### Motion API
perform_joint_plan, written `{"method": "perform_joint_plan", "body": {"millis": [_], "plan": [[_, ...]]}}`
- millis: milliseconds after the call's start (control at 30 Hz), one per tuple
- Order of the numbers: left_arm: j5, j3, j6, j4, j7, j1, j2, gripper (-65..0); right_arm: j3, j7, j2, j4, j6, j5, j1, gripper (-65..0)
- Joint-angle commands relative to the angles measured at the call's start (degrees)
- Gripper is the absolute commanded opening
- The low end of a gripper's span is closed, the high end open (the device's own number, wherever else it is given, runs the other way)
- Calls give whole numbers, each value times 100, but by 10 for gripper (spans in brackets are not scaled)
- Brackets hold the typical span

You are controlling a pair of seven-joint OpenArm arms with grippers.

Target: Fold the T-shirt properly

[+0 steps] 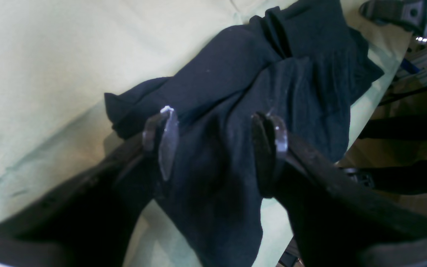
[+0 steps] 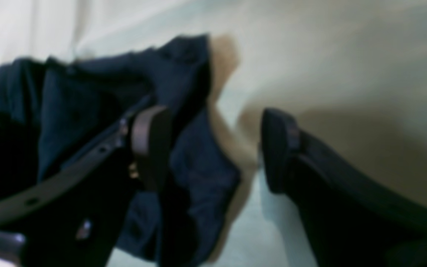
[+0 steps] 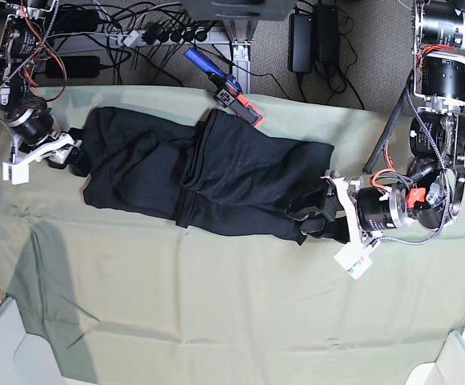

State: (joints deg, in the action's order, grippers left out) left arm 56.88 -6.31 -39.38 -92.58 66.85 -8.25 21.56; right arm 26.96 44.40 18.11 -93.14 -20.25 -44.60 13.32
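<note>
On the green table cloth [image 3: 216, 305] lies the crumpled black T-shirt [image 3: 208, 172]; left gripper [image 1: 217, 144] and right gripper [image 2: 213, 148] stand spread wide at its opposite ends, gripping nothing.

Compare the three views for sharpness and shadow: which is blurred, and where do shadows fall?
Right wrist view: blurred throughout, T-shirt smeared, dark shadow beside the right claw. Left wrist view: sharper, shadow under the left claw. Base view: sharp, evenly lit.
</note>
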Motion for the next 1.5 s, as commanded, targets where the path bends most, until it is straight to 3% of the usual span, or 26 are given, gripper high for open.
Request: {"method": "perform_joint_plan", "body": {"millis": [0, 633, 700, 833, 1133, 1400, 1467], "plan": [[118, 33, -62, -90, -105, -109, 35, -300, -44, -90, 105, -103, -310, -59, -44, -266], [111, 33, -62, -85, -57, -107, 57, -300, -603, -153, -273, -103, -313, 55, -81, -272], [111, 33, -62, -85, -59, -107, 68, -300, -603, -179, -275, -103, -313, 66, -125, -353], [116, 33, -62, -85, -57, -107, 131, -300, -603, -348, -275, -103, -313, 90, -227, -642], [122, 118, -62, -85, -61, -109, 468, -300, -505, -455, -199, -103, -310, 992, -570, -650], [389, 236, -62, -85, 72, -105, 1008, -300, 208, -487, 490, -103, -304, 1106, -632, -650], [404, 236, -62, -85, 94, -90, 1056, -300, 363, -431, 636, -105, -308, 828, -632, -650]]}}
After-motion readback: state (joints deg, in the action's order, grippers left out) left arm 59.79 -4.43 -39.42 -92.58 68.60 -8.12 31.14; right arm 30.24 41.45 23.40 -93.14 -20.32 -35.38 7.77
